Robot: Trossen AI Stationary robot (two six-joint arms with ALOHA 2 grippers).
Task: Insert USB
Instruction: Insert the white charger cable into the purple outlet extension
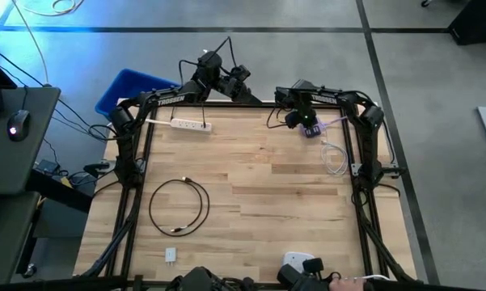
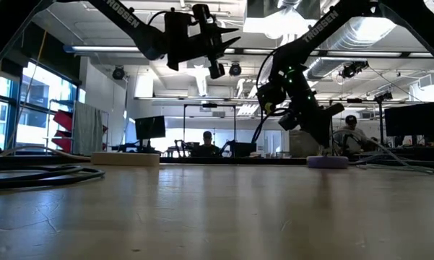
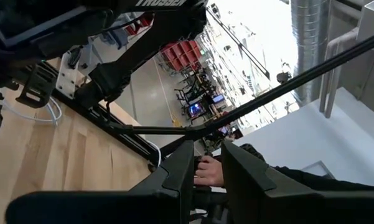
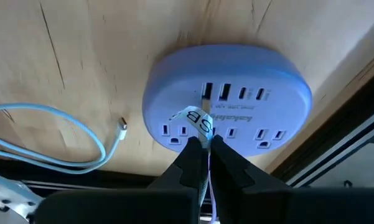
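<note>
A lavender oval power hub [image 4: 274, 81] lies flat on the table near its far right corner [image 1: 310, 132], also in the low view [image 2: 327, 162]. My right gripper [image 4: 206, 148] stands over it [image 1: 307, 121], shut on a pale USB cable with a white tag [image 4: 198, 119]. The plug [image 4: 206, 92] is at the hub's leftmost USB port. The cable's slack [image 1: 333, 158] lies on the table, its other connector [image 4: 122, 124] free. My left gripper [image 3: 208, 167] hangs raised over the table's far edge [image 1: 241, 81], open by a narrow gap and empty. My right gripper pinches the USB cable just behind its plug, at the white tag [image 4: 202, 127], between its two fingertips. The fingers come from above, slanting down toward the hub's face. The plug end [image 4: 206, 93] meets the leftmost USB port; how far in it sits, I cannot tell.
A white power strip [image 1: 190, 124] lies near the far left. A black cable loop [image 1: 178, 207] and a small white charger [image 1: 171, 255] lie at the near left. A blue bin [image 1: 133, 87] stands beyond the far left corner. Bare wood fills the middle. People sit in the room behind.
</note>
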